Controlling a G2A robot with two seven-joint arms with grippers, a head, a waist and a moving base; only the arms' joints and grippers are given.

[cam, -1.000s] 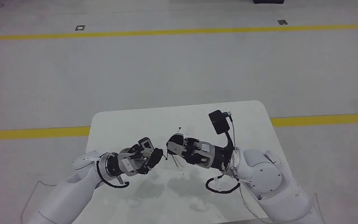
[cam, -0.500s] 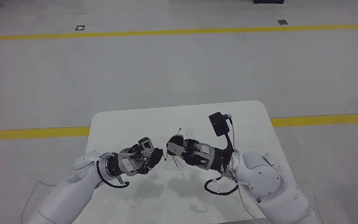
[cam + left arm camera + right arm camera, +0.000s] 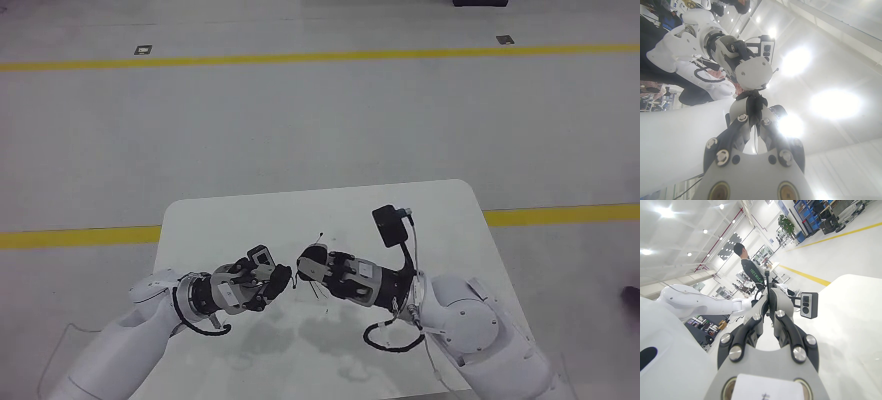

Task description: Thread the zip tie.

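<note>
1. The zip tie [image 3: 767, 283] is a thin black plastic strap with a small blocky head. I judge it very light, bendy but springy along its length, and smooth enough to slip or twist in a pinch.
2. Best hold, as a judgement: pinch the flat faces of the strap close to the working end so the free tip stays short and doesn't flick. Grip near the head too, so the slot stays steady.
3. The right hand [image 3: 769, 294] has its fingers closed on the strap, which lies flat between the pads. A short length with the head sticks straight out past the fingertips.
4. The left hand [image 3: 753, 98] has its fingers pressed together. A thin black line runs down between them toward the palm, which reads as the strap pinched. The pads hide the exact end.
5. In the top view both hands sit tip to tip, nearly touching, above the middle of the white tabletop [image 3: 230, 220].
6. The zip tie is up in the air, held by both hands and not lying on the tabletop. One thin end pokes up beyond the right hand, and more strap hangs just below it.
7. I cannot tell whether the tail is in the head slot yet.
</note>
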